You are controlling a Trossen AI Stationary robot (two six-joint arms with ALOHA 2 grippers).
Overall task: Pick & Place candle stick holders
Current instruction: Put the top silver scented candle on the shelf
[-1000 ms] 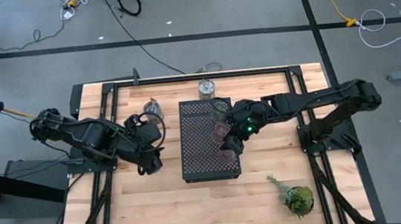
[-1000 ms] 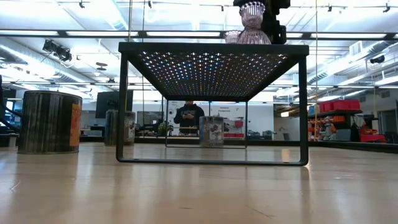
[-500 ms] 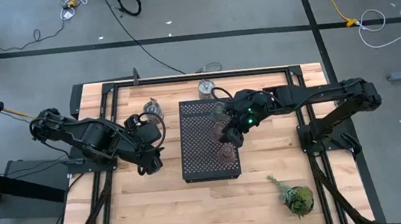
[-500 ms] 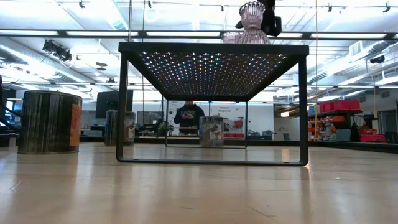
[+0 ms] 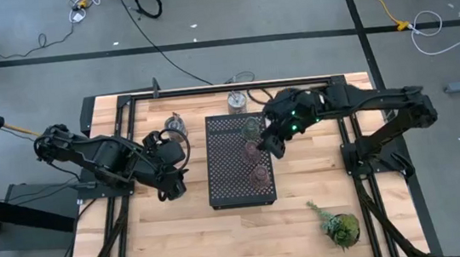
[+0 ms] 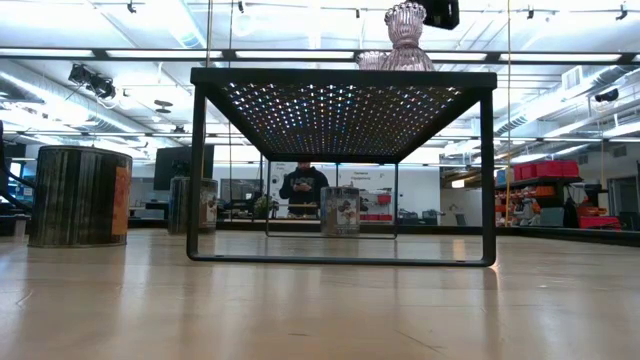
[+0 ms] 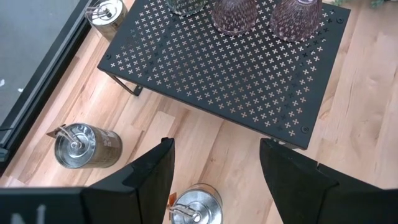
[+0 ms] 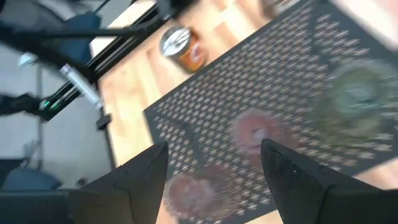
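Note:
The black perforated tray (image 5: 232,167) stands on its legs on the table. On its right part stand the pale green glass holder (image 5: 252,127) and two pinkish-brown holders (image 5: 252,150) (image 5: 260,175). Three silvery holders stand on the table: one (image 5: 237,101) beyond the tray's far edge, two (image 7: 84,144) (image 7: 196,202) left of the tray. My right gripper (image 5: 271,145) hovers open and empty above the tray's right edge. My left gripper (image 5: 174,184) waits open left of the tray, near the silvery holders.
A leafy green plant sprig (image 5: 340,226) lies at the near right of the table. Black frame rails (image 5: 126,114) run along the table's edges. A person (image 6: 304,190) stands far off in the room beyond.
My right gripper has drawn away from the near pinkish-brown holder, going up and toward the table's far right. That holder stays standing upright on the tray.

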